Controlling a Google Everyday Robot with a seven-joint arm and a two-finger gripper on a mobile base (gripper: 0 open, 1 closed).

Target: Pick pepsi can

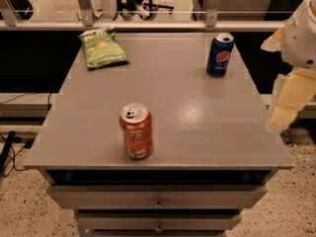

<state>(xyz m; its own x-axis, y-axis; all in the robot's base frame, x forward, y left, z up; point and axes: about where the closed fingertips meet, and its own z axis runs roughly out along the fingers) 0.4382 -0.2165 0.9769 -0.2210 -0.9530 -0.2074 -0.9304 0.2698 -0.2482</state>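
I see a grey table (197,132) with drawers (108,196) under it, and the floor (19,206) is pale with little dark specks. Behind the table runs a metal rail (148,25) with posts, and past it the floor looks bright, while black cords (7,152) lie on the left. The gripper (289,100) hangs just off the table's right side, and soft light shines on the top.

Dim warm light, tabletop (197,117) glare, bright jaws right
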